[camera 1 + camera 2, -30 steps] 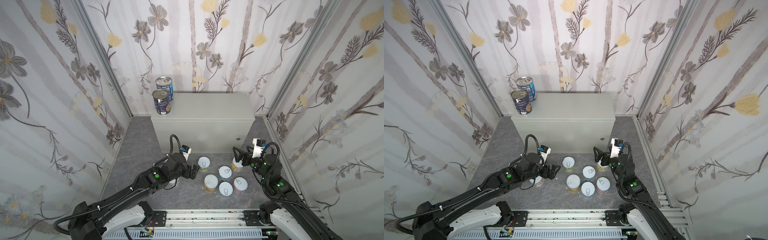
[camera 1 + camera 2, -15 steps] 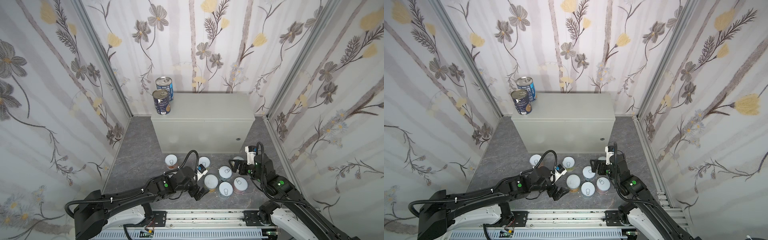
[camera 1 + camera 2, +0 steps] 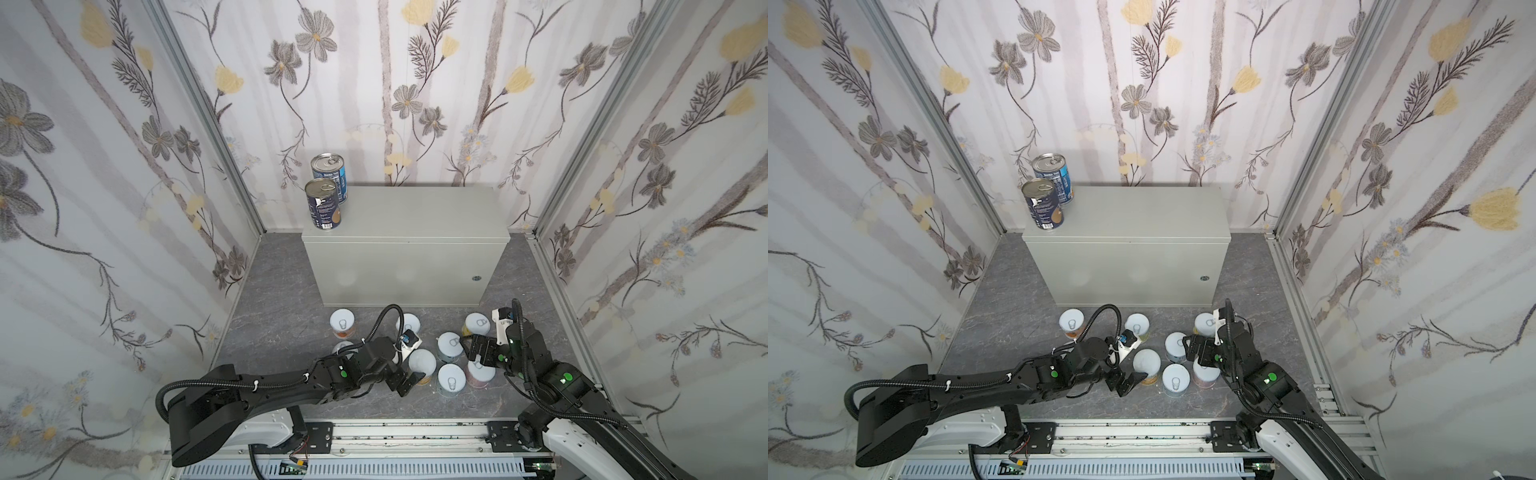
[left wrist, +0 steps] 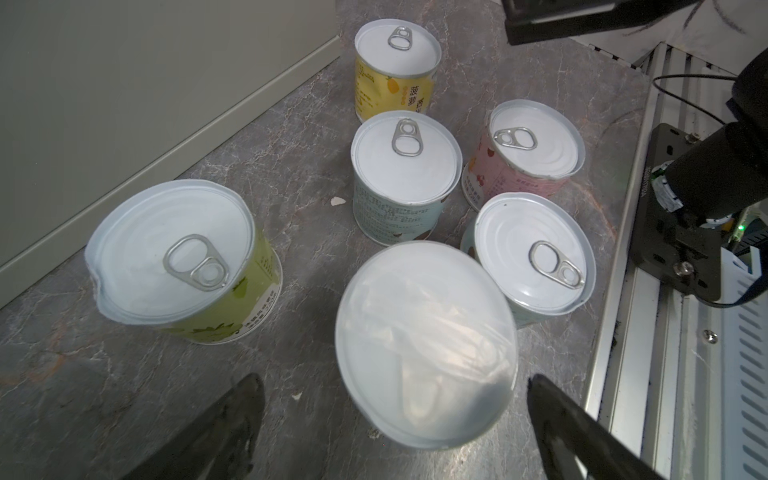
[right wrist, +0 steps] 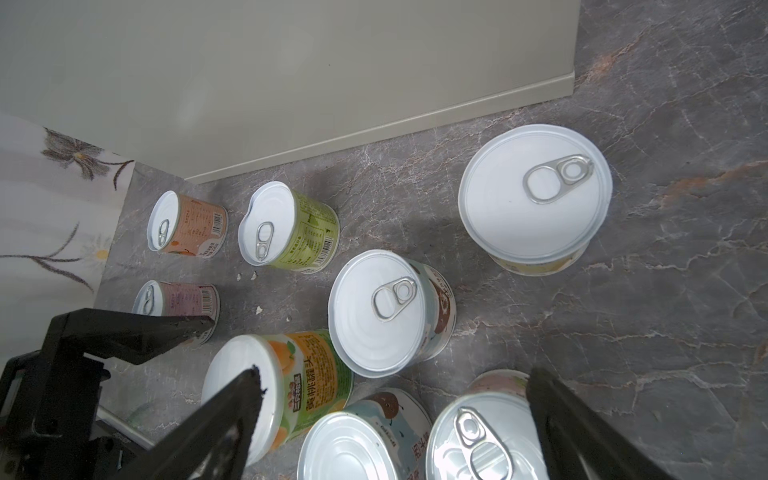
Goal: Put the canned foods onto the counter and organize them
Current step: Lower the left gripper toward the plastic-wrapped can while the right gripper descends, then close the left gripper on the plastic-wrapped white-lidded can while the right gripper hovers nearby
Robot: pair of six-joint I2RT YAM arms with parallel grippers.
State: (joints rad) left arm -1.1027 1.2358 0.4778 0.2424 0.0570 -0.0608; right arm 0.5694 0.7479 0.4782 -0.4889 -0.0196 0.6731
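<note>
Two tall dark-blue cans point(image 3: 323, 204) point(image 3: 328, 171) stand on the left end of the grey counter point(image 3: 419, 214). Several short white-lidded cans stand on the dark floor in front of it. My left gripper point(image 3: 409, 370) point(image 4: 392, 386) is open, low, its fingers either side of the orange-and-green can with a cloudy plastic lid point(image 4: 424, 357) point(image 3: 422, 363), not touching. My right gripper point(image 3: 476, 353) point(image 5: 392, 380) is open above the pink can point(image 5: 486, 436) point(image 3: 481, 372) and a pale-blue can point(image 5: 361, 440).
Around them stand the green can point(image 4: 178, 257), the yellow can point(image 3: 477, 324), a pale-blue can point(image 3: 449, 345) and a peach can point(image 3: 342, 323). A purple-pink can point(image 5: 174, 299) sits beside my left arm. The metal rail point(image 3: 407, 430) runs along the near edge.
My left gripper has swung right from the left-hand cans to the lidded can. My right gripper has drawn back from the yellow can to above the near cans. Both stayed open.
</note>
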